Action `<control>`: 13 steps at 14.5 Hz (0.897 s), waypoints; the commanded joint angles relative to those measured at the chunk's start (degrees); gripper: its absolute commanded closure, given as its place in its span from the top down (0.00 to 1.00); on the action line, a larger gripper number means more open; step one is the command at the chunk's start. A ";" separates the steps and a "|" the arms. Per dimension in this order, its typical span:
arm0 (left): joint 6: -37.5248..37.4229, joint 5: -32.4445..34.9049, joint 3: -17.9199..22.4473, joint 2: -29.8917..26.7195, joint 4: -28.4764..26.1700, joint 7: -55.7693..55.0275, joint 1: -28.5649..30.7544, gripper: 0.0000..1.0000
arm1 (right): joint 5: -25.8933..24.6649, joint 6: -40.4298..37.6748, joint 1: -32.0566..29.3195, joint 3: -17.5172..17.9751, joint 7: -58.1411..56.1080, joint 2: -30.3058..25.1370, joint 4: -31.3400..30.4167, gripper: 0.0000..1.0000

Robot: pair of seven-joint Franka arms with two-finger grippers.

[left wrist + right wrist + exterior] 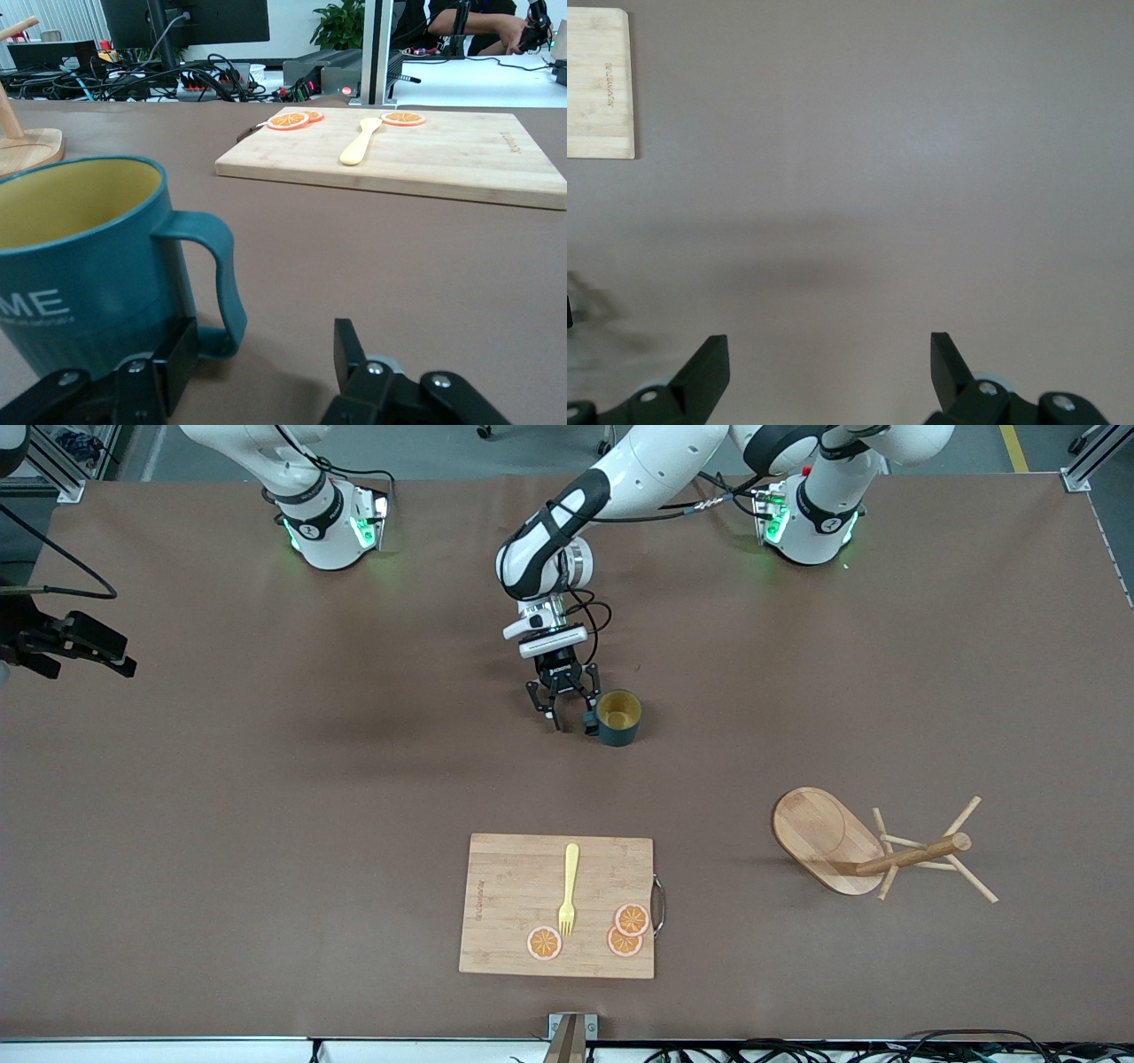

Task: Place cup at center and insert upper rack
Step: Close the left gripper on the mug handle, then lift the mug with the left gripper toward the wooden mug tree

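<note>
Your cutting board [556,905] lies nearest. The cup [84,266] is cut off; its handle sits between the left gripper [266,354]'s half-spread jaws, contact unclear. The right gripper [830,363] waits, jaws spread wide.

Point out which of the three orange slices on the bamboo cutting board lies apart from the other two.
The round orange slice by the tines of the yellow fork, toward the right arm's end of the cutting board. The other two slices overlap near the board's metal handle.

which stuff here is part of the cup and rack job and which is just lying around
Job: cup at the table's middle, handle between the left gripper fingers; upper rack standing upright.
Lying about: cutting board, yellow fork, three orange slices.
</note>
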 commanded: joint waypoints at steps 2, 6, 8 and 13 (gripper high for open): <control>-0.36 2.38 0.90 0.58 1.30 0.65 -0.20 0.66 | -0.51 -0.52 -0.19 0.12 0.27 -0.88 -0.30 1.00; -0.10 2.82 1.61 1.99 2.09 0.65 -0.20 0.62 | -0.51 -0.61 -0.19 0.12 0.27 -0.88 -0.30 1.00; -0.10 2.82 1.61 2.17 2.00 0.56 -0.11 0.57 | -0.51 -0.52 -0.19 0.12 0.18 -0.88 -0.30 1.00; 0.43 2.82 1.61 2.08 2.00 0.47 0.24 0.12 | -0.51 -0.52 -0.19 0.12 0.27 -0.88 -0.30 1.00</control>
